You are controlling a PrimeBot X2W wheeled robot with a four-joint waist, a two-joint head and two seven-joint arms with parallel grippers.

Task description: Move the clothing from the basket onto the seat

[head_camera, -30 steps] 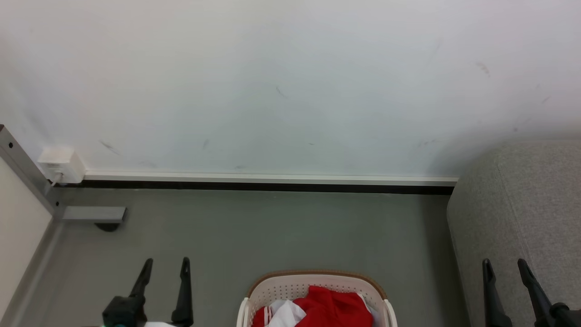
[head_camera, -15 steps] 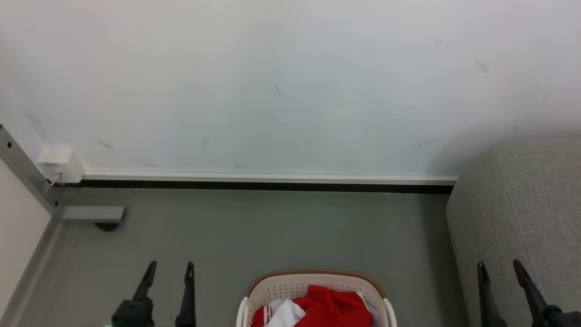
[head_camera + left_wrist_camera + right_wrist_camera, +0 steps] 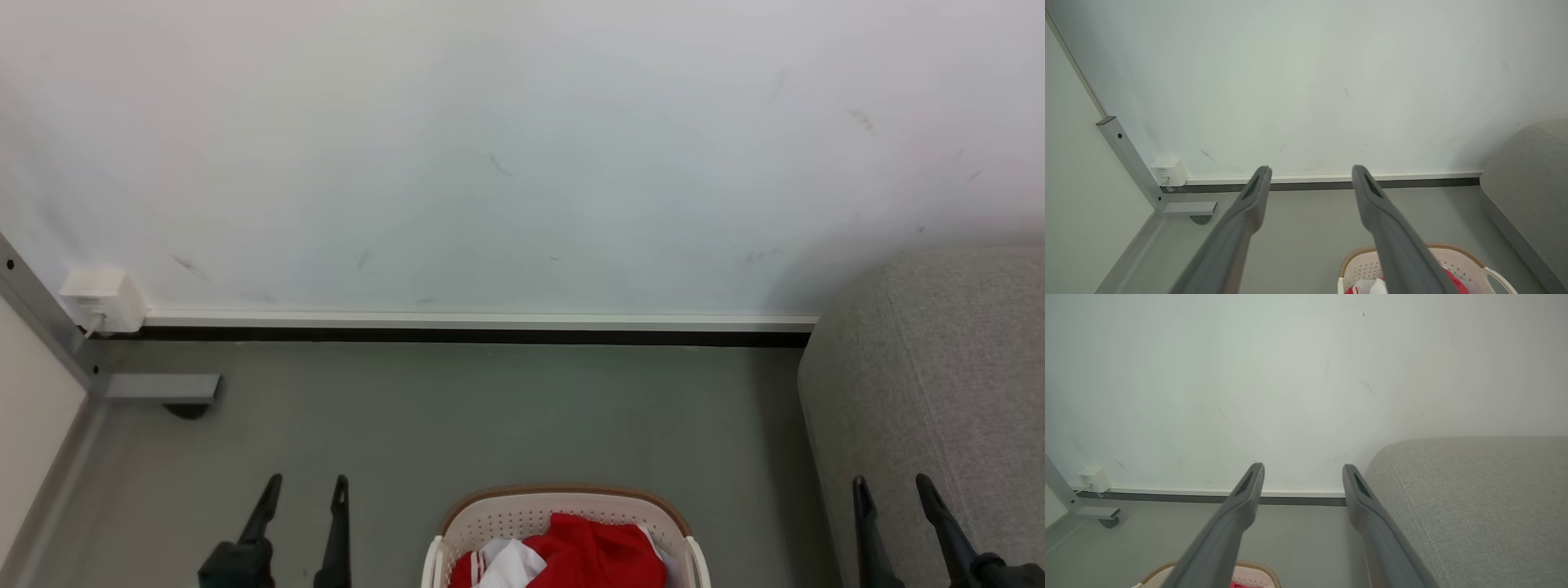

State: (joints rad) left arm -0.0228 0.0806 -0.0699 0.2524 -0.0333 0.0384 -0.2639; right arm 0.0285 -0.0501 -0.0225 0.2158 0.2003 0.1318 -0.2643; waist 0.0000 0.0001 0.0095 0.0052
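The basket (image 3: 563, 500), white with a tan rim, stands on the grey floor at the bottom middle of the head view, and the red and white clothing (image 3: 584, 555) lies heaped inside it. The grey seat (image 3: 939, 384) rises at the right. My left gripper (image 3: 306, 486) is open to the left of the basket, above the floor. My right gripper (image 3: 890, 486) is open in front of the seat's rounded edge. The left wrist view has the basket (image 3: 1457, 255) and a bit of the clothing (image 3: 1453, 279) behind my open left gripper (image 3: 1310, 171). My open right gripper (image 3: 1302, 469) shows beside the seat (image 3: 1474, 498).
A white wall (image 3: 506, 147) with a pale skirting and a dark strip runs behind the floor. A white power adapter (image 3: 102, 296) sits at the wall's foot on the left, beside a grey metal frame and its foot (image 3: 159, 388). Open floor lies beyond the basket.
The whole head view has shifted slightly. My left gripper's fingers stand a little further right and lower in view, and the right fingers a little further left and lower. Both stay open.
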